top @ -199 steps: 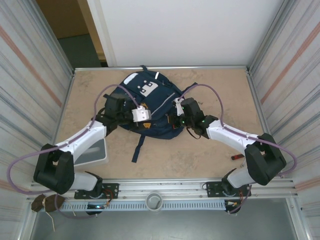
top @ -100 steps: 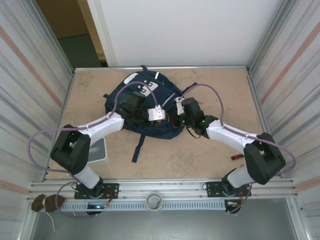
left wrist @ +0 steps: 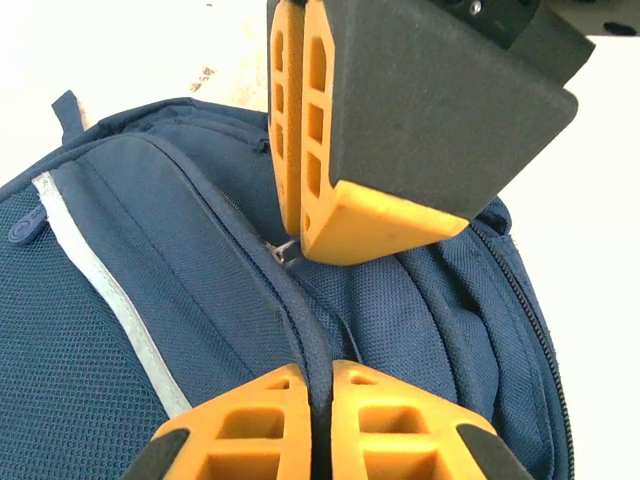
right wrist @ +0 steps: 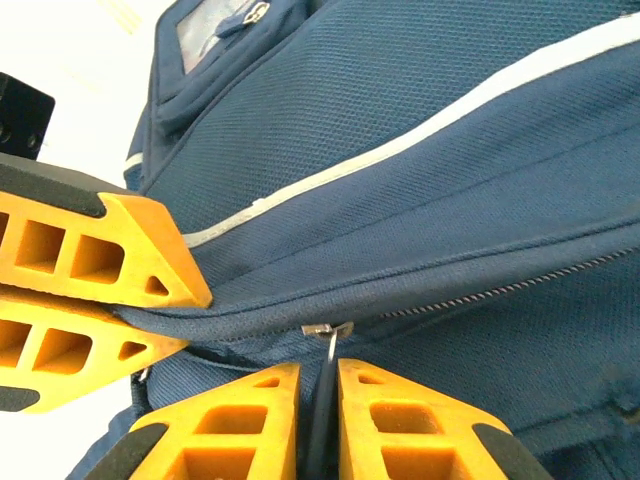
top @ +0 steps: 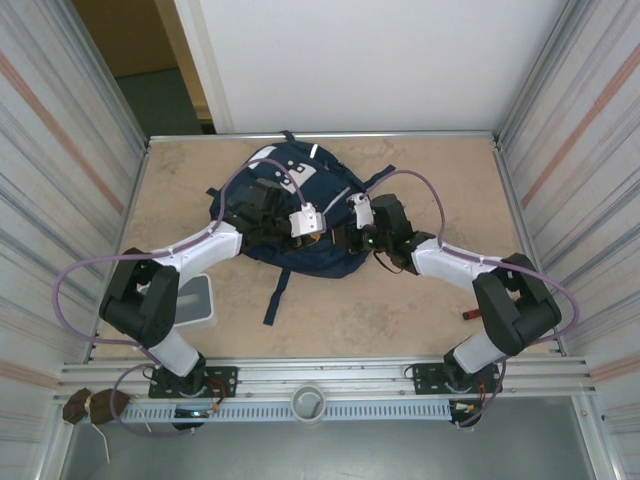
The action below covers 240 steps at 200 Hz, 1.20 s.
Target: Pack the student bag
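Pinching a fold of the bag (top: 318, 258), lying on the table (top: 400, 300), in the left gripper (left wrist: 318, 375), freshly snapped shut; clamping what looks like the zip pull (right wrist: 328, 335) in the right gripper (right wrist: 320, 375), slackening slightly, readying to unzip

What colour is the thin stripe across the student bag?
The stripe is pale silver-grey; the right wrist view shows it best.

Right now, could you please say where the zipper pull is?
In the right wrist view, the zipper pull hangs from the backpack's zip at lower centre, its tab pinched in the right gripper.
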Tool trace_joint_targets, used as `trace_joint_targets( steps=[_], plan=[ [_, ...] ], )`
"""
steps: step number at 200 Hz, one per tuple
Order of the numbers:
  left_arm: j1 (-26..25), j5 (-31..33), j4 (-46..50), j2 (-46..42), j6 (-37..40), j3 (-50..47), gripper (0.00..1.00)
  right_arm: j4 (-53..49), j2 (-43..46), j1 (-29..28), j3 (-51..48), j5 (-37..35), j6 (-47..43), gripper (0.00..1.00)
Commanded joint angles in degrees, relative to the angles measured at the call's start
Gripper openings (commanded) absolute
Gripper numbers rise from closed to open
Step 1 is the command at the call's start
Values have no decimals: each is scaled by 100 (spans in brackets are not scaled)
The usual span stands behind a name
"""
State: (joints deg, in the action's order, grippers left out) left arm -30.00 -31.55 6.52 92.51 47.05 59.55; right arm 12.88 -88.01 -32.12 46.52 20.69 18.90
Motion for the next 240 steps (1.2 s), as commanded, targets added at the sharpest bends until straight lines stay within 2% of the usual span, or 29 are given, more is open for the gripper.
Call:
trace_joint_targets(
  steps=[1,48,69,79,139,164,171,180,199,216,240],
  plan=[
    [3,-466,-160,-207,-73,-44,2,289,-95,16,-63,163,-220,18],
    [175,-714,-400,-358,-238,-175,2,324,-174,-57,-164,61,-237,17],
    [269,-756,-441,-463,-224,-253,1,264,-88,-52,-248,-133,-228,6],
    [337,-763,-428,-512,-203,-292,1,184,-6,-40,-265,-342,-228,0],
    [1152,-770,-195,-997,201,-836,2,-825,-18,183,240,-1970,135,0],
    [1329,-272,-101,-983,341,-947,6,-796,-121,-19,349,-2127,99,0],
    [1330,-83,-63,-980,315,-928,10,-723,-100,-99,341,-2117,79,0],
    [1322,40,-2,-1008,166,-877,29,-638,-63,-178,323,-2052,64,0],
    [1116,6,65,-1240,-149,-868,46,-499,35,-326,314,-1840,187,0],
    [689,198,-119,-1476,-277,-999,56,-388,161,-446,311,-1644,334,0],
    [92,635,-196,-1472,-288,-941,64,-203,403,-630,233,-1516,471,0]
  ],
)
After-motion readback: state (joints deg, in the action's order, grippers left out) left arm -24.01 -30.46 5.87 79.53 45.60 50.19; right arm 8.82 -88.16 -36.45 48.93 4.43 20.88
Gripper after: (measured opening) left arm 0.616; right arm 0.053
